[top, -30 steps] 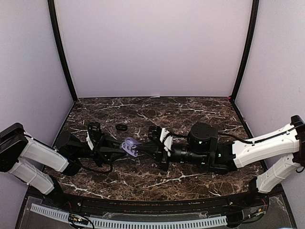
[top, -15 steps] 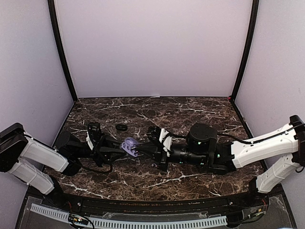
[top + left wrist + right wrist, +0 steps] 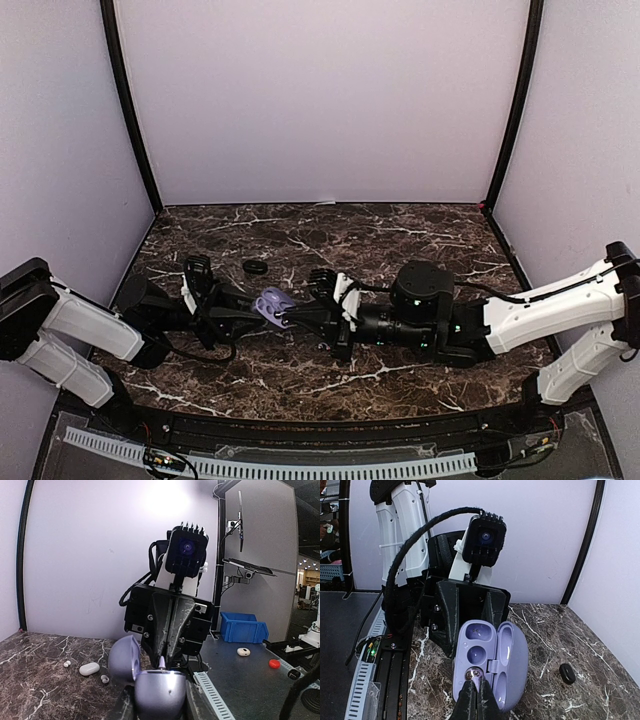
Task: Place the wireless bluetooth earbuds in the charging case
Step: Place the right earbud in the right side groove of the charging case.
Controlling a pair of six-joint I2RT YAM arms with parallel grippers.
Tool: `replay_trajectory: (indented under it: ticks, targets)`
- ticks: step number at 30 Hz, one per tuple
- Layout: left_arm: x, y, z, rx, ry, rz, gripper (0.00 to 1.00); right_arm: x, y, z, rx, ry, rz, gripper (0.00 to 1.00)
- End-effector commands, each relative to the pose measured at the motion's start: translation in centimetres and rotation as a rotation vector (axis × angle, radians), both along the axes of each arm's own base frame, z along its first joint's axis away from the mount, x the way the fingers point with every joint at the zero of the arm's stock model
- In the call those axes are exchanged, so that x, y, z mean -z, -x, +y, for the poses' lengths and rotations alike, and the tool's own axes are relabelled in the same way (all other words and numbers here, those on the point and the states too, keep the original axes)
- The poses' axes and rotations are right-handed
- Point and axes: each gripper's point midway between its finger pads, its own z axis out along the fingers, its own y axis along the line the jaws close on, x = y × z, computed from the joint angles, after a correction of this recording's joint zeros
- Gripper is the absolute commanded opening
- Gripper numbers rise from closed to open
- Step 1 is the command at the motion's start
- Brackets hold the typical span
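Left gripper (image 3: 250, 308) is closed partway around the opened lavender charging case (image 3: 490, 655), held mid-table. Right gripper (image 3: 475, 692) is pressed together, its tips set against a small earbud (image 3: 472, 673) in the case's lower socket.

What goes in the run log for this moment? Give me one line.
left pincer: holds open purple charging case | right pincer: shut, tips at case's base | white earbuds: loose on table

The top view looks down from behind me. My left wrist camera (image 3: 485, 536) and right wrist camera (image 3: 187, 546) face each other at close range; all three share the lilac case (image 3: 273, 305).
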Motion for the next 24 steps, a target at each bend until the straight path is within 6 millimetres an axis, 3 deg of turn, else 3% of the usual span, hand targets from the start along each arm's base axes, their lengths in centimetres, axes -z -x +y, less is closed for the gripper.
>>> replay_trajectory:
  ticks: [1, 24]
  targets:
    - [-3.50, 1.54, 1.33, 0.005, 0.140, -0.130, 0.18, -0.24, 0.43, 0.19, -0.004, -0.029, -0.003, 0.00]
    - [-3.63, 2.00, 1.06, 0.044, 0.126, -0.137, 0.18, 0.43, 0.07, 0.56, 0.010, 0.000, -0.006, 0.00]
